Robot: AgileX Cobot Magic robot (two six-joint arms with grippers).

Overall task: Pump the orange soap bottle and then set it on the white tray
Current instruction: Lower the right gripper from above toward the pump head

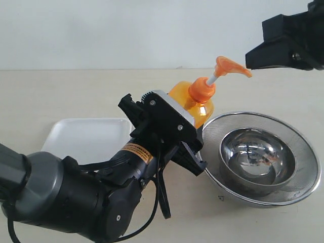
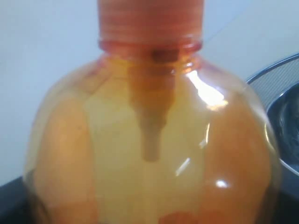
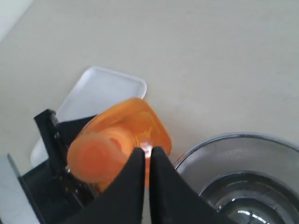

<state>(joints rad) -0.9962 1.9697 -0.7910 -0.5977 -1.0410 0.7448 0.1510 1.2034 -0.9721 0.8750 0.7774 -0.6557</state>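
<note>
While left gripper (image 1: 167, 131) is clenching bottle (image 1: 205, 114) steady, right gripper (image 3: 147, 154), fingers (image 3: 131, 186) pinched together, is hovering by pump head (image 1: 224, 65) for pressing.

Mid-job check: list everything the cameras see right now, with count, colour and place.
orange soap bottle: 1, translucent orange, tilted, between tray and bowls
white tray: 1, white, on the table, left of the bottle
wide steel bowl: 1, silver, on the table, right of the bottle
small steel bowl: 1, silver, nested inside the wide one
table: 1, beige, under everything
left gripper: 1, black, fingers closed on the bottle
right gripper: 1, black, fingers shut and empty, just above the pump head
</note>
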